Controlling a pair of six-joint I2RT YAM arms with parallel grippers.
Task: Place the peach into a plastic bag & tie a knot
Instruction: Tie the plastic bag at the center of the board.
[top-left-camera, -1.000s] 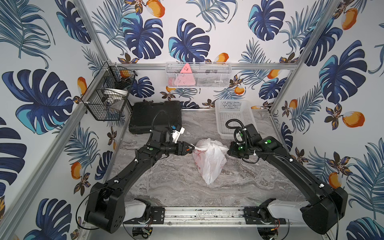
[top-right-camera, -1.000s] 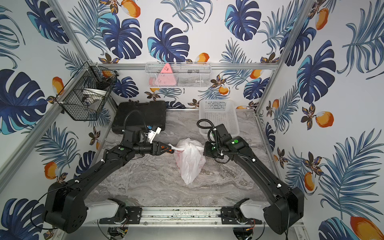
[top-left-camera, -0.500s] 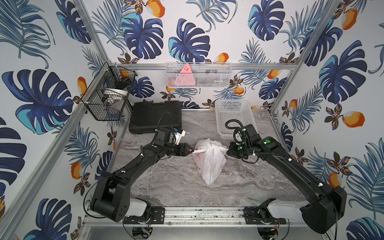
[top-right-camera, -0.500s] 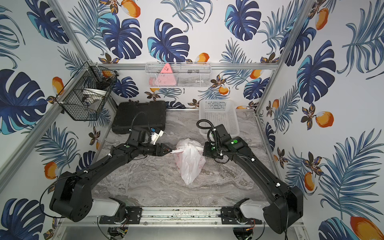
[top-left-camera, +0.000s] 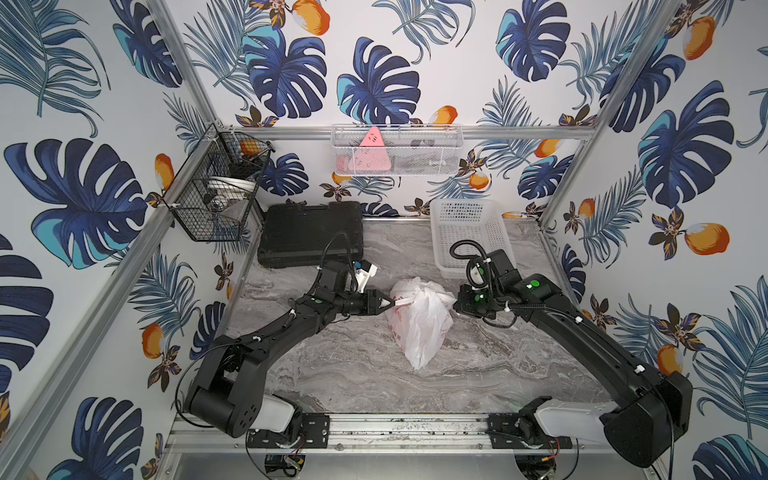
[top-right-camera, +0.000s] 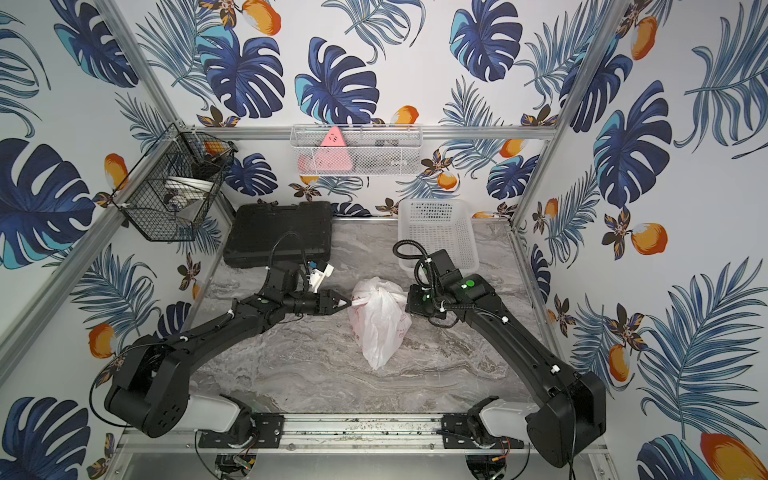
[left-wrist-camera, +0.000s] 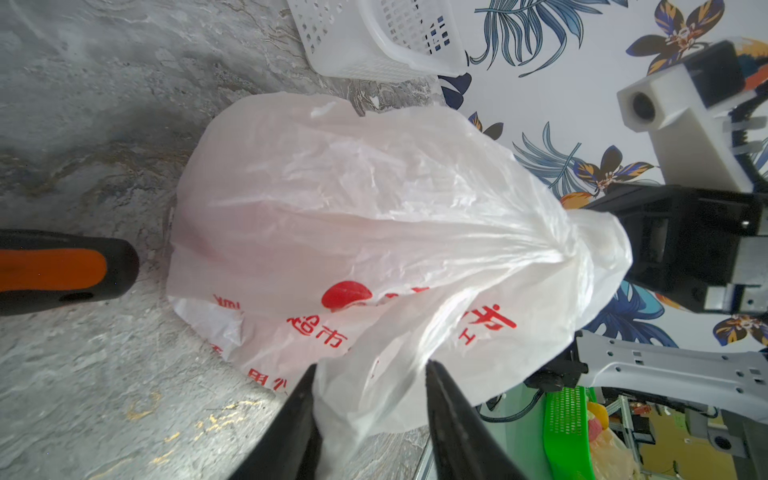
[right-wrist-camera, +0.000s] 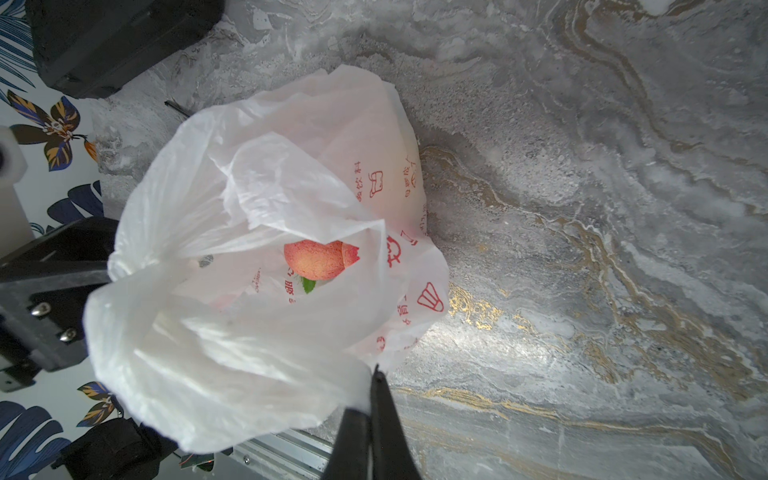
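Plastic bag (top-left-camera: 419, 320) is parked mid-tabletop (top-left-camera: 353, 374), with the peach (right-wrist-camera: 320, 259) seen inside through the top. Right gripper (right-wrist-camera: 376, 374), at the bag's 3 o'clock, is clamped tight on a pinch of film. Left gripper (left-wrist-camera: 370, 368), at 9 o'clock, is set around a bunched fold, jaws apart; an actual grip can't be confirmed.

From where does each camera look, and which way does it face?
Both top views: high over the arm bases, looking down at the marble table; both arms show.
Left wrist: on the left arm, facing the plastic bag; left tool shows.
Right wrist: on the right arm, facing the peach inside; shut right tool shows.
All share the bag.
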